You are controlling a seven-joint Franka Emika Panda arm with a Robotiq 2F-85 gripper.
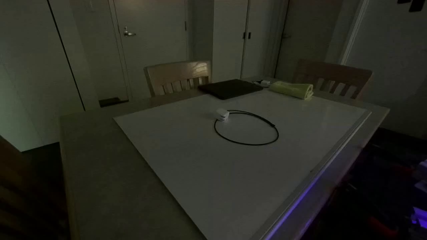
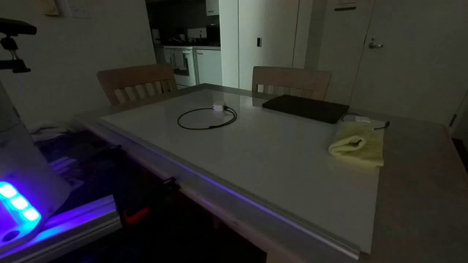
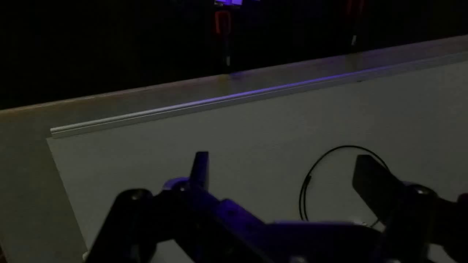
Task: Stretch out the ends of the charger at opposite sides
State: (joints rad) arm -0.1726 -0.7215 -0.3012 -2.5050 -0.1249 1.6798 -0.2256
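Observation:
The charger's black cable (image 1: 248, 144) lies in a loop on the white board, also seen in an exterior view (image 2: 193, 129) and the wrist view (image 3: 347, 147). Its white plug block (image 1: 222, 114) sits at the loop's edge; it also shows in an exterior view (image 2: 219, 106). In the wrist view the block is almost wholly hidden behind the gripper. The dark cable tip (image 1: 272, 125) lies against the loop, opposite the block; it also shows in the wrist view (image 3: 308, 178). My gripper (image 3: 283, 155) is open and empty above the board. One finger overlaps the loop in view. Neither exterior view shows the gripper.
The white board (image 1: 206, 173) lies on a table (image 1: 100, 180), with a raised metal rail (image 2: 234, 191) along one edge. A flat black pad (image 2: 305, 107), a folded yellow-green cloth (image 2: 360, 146) and another small white plug (image 1: 265, 83) lie on the far part. Wooden chairs (image 1: 180, 75) stand round the table.

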